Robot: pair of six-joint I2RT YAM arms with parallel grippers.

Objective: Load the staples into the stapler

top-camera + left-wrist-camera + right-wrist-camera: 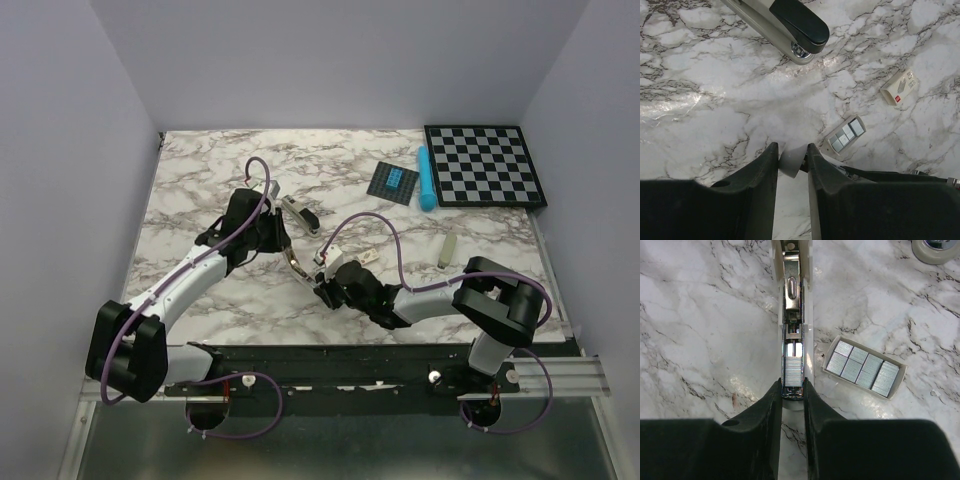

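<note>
The stapler is swung open. A second, black-topped stapler (301, 213) lies toward the far side and also shows in the left wrist view (799, 22). The open stapler's shiny silver channel (792, 315), set in an off-white body, runs toward my right gripper (792, 387). A silvery staple strip (793, 371) sits in the channel's near end, and the right fingers press on the channel on either side there. My left gripper (792, 150) is shut on the stapler's grey-white end (791, 161). The open staple tray (865, 365) holds several strips and lies just right of the channel.
The white staple box sleeve (900, 87) lies past the tray. A beige bar (448, 250) lies to the right. A blue cylinder (425, 178), a dark square pad (393, 182) and a checkerboard (485, 165) are at the back right. Purple cables loop over both arms.
</note>
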